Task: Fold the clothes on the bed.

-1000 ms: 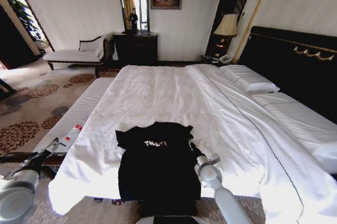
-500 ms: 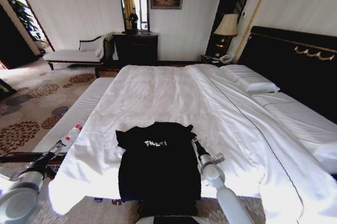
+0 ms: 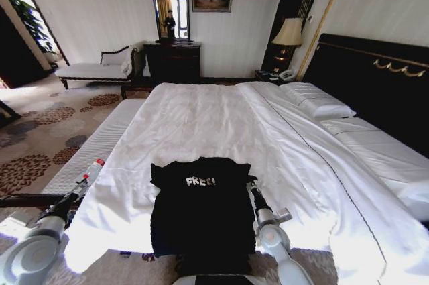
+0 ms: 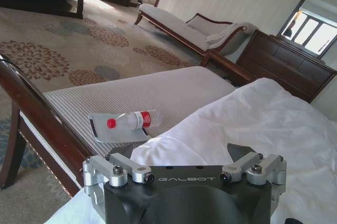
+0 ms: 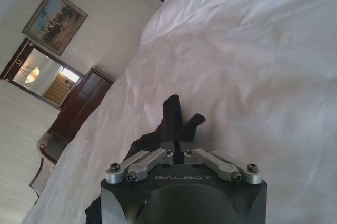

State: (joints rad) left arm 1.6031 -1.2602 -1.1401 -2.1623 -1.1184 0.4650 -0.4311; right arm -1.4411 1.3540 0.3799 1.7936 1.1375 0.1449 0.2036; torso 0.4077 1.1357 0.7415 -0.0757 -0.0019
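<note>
- Across most of the head view spreads the bed (image 3: pixel 221 124), its white sheets smooth and bare from the T-shirt up to the pillows (image 3: pixel 318 102) by the dark headboard (image 3: pixel 375 77); the near edge of the bedding drops off just beyond the shirt's hem.
- Left of the bed runs a striped bench (image 3: pixel 100 141), with patterned carpet (image 3: pixel 40 124) open beyond it.
- At the near end of the bed lies the black T-shirt (image 3: pixel 201 214), flat, "FREE!" lettering up, sleeves out.
- By the shirt's right edge the right gripper (image 3: pixel 250 186) reaches forward along the sheet; the right wrist view shows its fingers (image 5: pixel 176 145) pinched together on a raised fold of black fabric.
- Over the bench the left gripper (image 3: pixel 86 179) hangs off the mattress, well apart from the shirt; its fingers are spread.
- On the bench, in the left wrist view, a plastic bottle (image 4: pixel 134 120) lies on a small tray (image 4: pixel 113 129).
</note>
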